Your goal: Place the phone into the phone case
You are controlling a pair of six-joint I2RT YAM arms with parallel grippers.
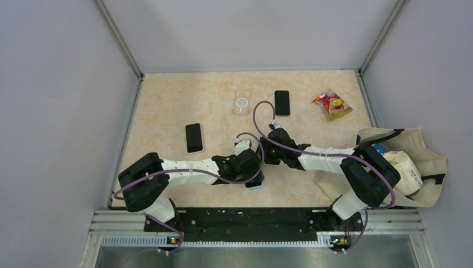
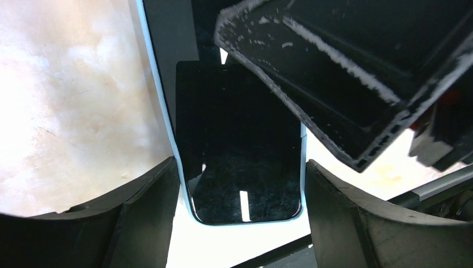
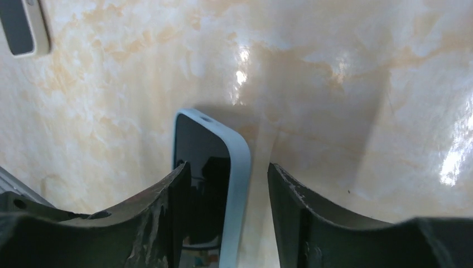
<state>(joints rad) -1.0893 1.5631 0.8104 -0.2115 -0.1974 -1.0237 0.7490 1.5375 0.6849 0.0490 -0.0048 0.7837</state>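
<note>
Black fingers of the left claw (image 2: 241, 167) press on both long edges of the phone (image 2: 237, 128), clamped across its width at the near end, so this claw has the phone and the pale blue case (image 3: 240, 167) around it in hand. From there the phone's long axis runs straight away between the fingers toward the right claw (image 3: 227, 167), which meets it from the opposite end. Its jaws stand partly apart, one finger over the screen side and the other clear of the case's rim with table showing in the gap, so it grips nothing. The coming press looks like the right claw's job, as it is nearer the far end. There the left wrist view shows a dark strip between screen and blue wall, perhaps a corner not yet seated. The right wrist view shows the rim hugging the screen, so I cannot tell. Only the overhead view shows both arms meeting over the pair near the front middle of the table (image 1: 167, 100). Well apart, farther back, lie a bare black handset (image 1: 194, 137), a clear case (image 1: 241, 103), another dark handset (image 1: 282, 103), a snack packet (image 1: 332, 104) and a cloth bag (image 1: 415, 162).
</note>
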